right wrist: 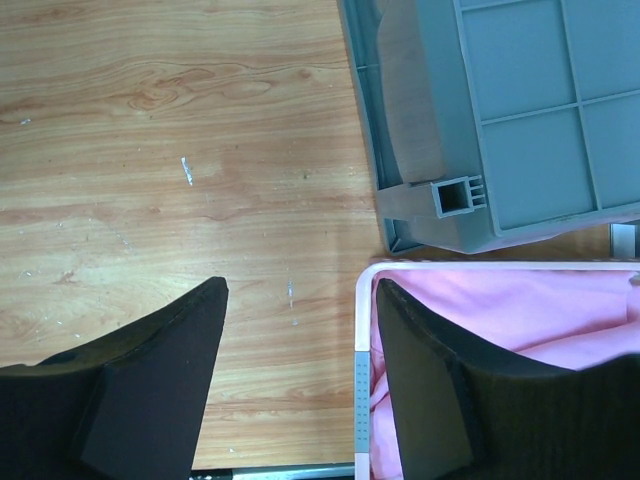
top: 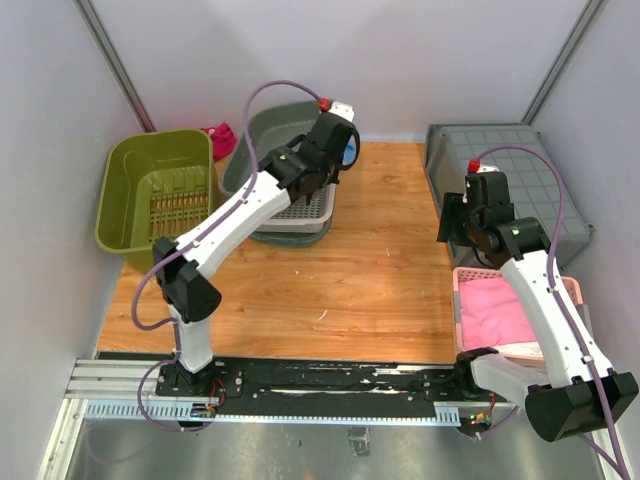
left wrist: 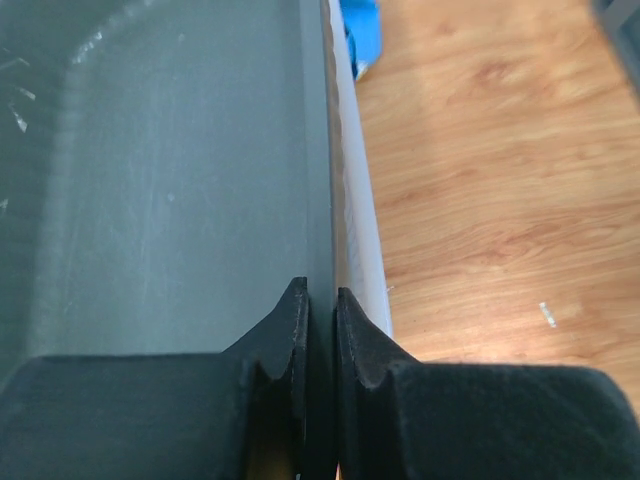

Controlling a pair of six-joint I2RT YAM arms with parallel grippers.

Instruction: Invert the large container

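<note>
Large container (left wrist: 180,200) wall within left hand (left wrist: 320,293)

Robot lab cell: white panel walls (top: 400,50), alu rail (top: 300,378), wood bench (top: 380,260).

Smooth, grained wood is shown on the table (right wrist: 150,150); the tub (left wrist: 180,200) is moulded in scuffed grey plastic; soft cloth (right wrist: 520,320) is pictured.

Top view is showing bright, even overhead light; only soft, short shadows are falling on the bench (top: 380,280), with slight bending at the corners. Left wrist view: left hand (left wrist: 320,295) at the bottom is blurring, pale sheen is streaking the grey container (left wrist: 170,200) upper left. Right wrist view is reading sharp, wood grain crisp, right hand (right wrist: 300,290) edges softening slightly.
</note>
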